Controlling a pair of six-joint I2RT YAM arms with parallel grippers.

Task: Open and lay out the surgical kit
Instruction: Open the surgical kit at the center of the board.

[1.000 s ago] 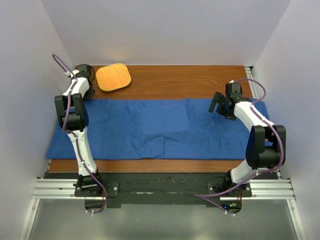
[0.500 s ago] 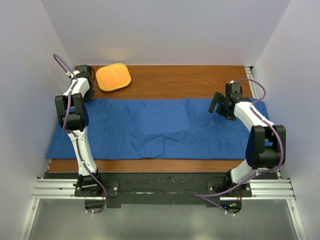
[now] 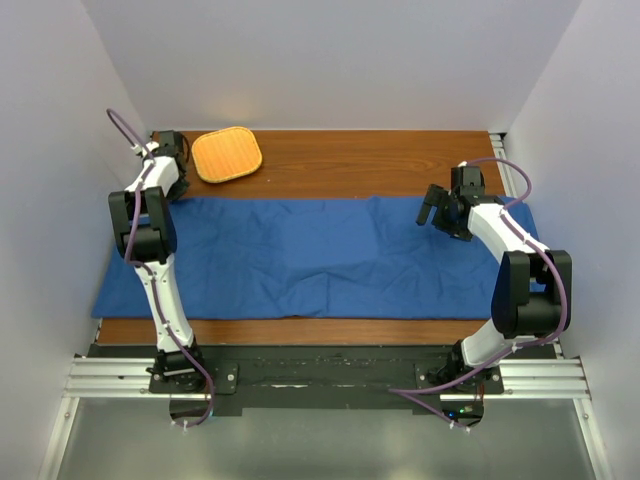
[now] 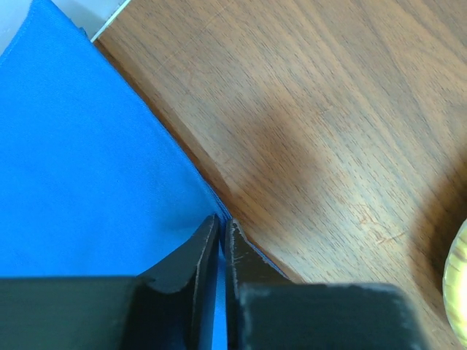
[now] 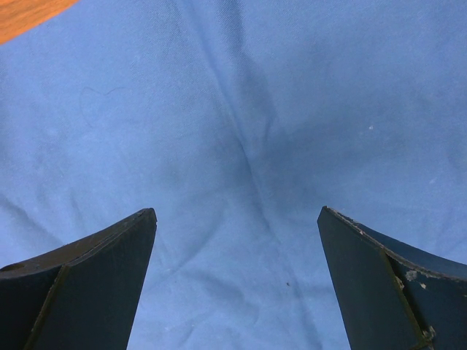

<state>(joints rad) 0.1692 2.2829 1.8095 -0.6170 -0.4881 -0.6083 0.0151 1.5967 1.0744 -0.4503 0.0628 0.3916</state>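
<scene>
Jaws of the left gripper (image 4: 221, 222) pinch tight on the far left edge of the blue cloth wrap (image 3: 320, 255), spread wide across the wooden table (image 3: 380, 160). Over the cloth's right end, the right gripper (image 5: 237, 211) hangs with jaws wide apart. An orange mat (image 3: 227, 155) lies just beyond the far edge.

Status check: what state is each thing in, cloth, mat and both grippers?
blue cloth: spread along the table, wrinkled, no kit contents showing.
left gripper: shut on the blue cloth's far edge.
right gripper: open over the blue cloth, empty.
orange mat: flat, off the cloth.
</scene>
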